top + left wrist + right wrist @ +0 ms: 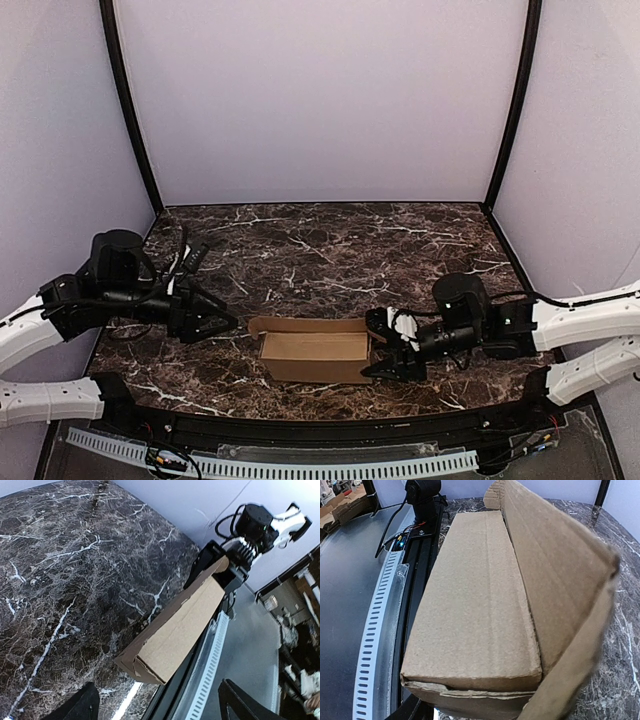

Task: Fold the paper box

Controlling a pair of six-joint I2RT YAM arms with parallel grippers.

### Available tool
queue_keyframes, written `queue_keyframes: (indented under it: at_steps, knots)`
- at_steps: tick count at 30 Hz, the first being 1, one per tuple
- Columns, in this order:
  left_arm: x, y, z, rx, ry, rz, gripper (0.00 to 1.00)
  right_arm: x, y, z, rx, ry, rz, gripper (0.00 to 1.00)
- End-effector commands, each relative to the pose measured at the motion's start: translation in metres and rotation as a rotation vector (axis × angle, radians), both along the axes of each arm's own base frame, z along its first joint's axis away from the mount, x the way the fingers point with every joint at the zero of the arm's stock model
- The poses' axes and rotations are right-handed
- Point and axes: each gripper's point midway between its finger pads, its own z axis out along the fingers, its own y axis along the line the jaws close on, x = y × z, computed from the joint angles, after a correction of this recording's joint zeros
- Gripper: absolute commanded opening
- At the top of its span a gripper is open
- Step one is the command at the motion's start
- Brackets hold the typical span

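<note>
Pale lilac walls (pixel 320 100) close in a dark marbled bench (pixel 330 240). The paper box (pixel 315 355) lies near the front edge of it, between the two arms, its long side running left to right.

The box is partly formed. Its long body is up, and a tall flap (pixel 555 570) stands open along the far side, with a small tab at its end. At the left end the short flaps look loosely tucked rather than seated.

The left fingers (pixel 75 707) are spread wide apart, hold nothing, and point at the left end of the box from just beside it. The right fingers (pixel 388 372) stand on either side of the right end. I cannot tell whether they are pinching the cardboard or only bracketing it.

As I judge it, the step in hand is closing the box: the right arm steadies one end while the left arm lines up. The next move would call for bringing the tall flap down over the body and feeding its tab into the front wall. The right end must stay put meanwhile, because cardboard this thin will slide or buckle if it is pushed off the crease.
</note>
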Motion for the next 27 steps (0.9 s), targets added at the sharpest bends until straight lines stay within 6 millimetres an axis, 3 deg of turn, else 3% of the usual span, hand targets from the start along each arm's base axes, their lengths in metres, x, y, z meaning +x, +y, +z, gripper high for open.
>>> queue_keyframes:
  at_steps: [1,10,18,27]
  knots:
    - [0.006,-0.005,-0.018,0.132,-0.036,0.018,0.81,-0.001,0.008,0.012,0.051,0.103,0.018,0.37]
    - [0.019,-0.011,-0.049,0.276,-0.021,0.050,0.58,-0.005,0.006,0.002,0.037,0.144,0.043,0.36]
    - [0.009,-0.035,-0.048,0.231,-0.009,-0.032,0.51,-0.006,0.006,-0.002,0.036,0.148,0.046,0.36]
    - [0.005,-0.041,-0.046,0.189,0.010,-0.053,0.34,-0.006,0.005,-0.002,0.042,0.140,0.049,0.34]
